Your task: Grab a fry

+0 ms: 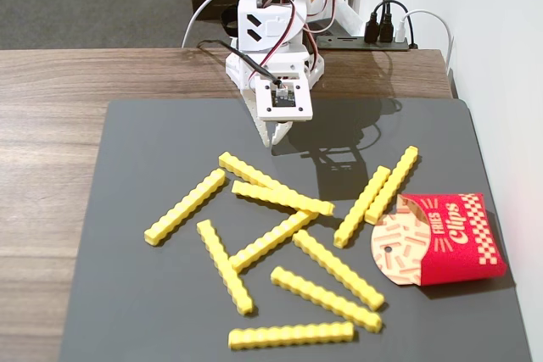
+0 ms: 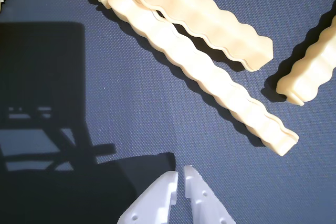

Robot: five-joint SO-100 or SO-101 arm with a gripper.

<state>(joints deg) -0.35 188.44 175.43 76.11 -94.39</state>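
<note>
Yellow fry [image 2: 210, 82] on dark mat [image 2: 131, 108], just ahead of white gripper [image 2: 179, 172], fingertips nearly together, holding nothing

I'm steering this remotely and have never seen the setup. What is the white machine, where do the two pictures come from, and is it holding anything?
The white machine is a small robot arm standing at the far edge of a dark grey mat on a wooden table. The fixed view looks at it from the front, across the mat. The wrist view rides on the arm and looks down past its pincer, whose two white fingertips sit almost together at the bottom edge.

On the mat lie about eleven long, bright yellow plastic fries with ridged edges, such as the nearest one, which lies partly under another. A red-and-white checkered fries carton lies on its side at the right of the fixed view.

The pincer holds nothing; it hangs over bare mat just short of the fries.
</note>
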